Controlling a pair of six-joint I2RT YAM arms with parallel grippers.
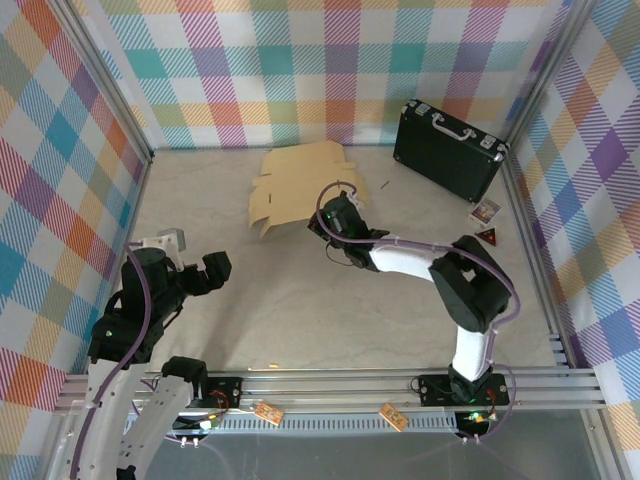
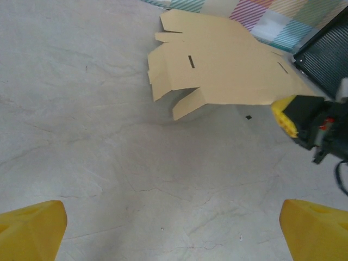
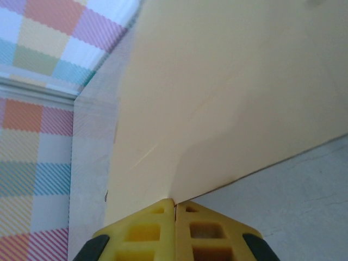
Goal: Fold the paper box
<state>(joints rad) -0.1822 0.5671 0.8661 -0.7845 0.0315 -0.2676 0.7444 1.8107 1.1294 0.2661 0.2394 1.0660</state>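
The paper box lies unfolded at the far middle of the bench. The right pincer is clamped on its near edge, apparently to raise that panel. The left pincer hangs wide open, well apart.

A: What occupies the far right corner?
B: A black briefcase, on the grey table.
A: And nearer, along the plaid wall?
B: A small card and a red triangle.

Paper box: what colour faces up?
The paper box is tan-brown, clearest in the left wrist view.
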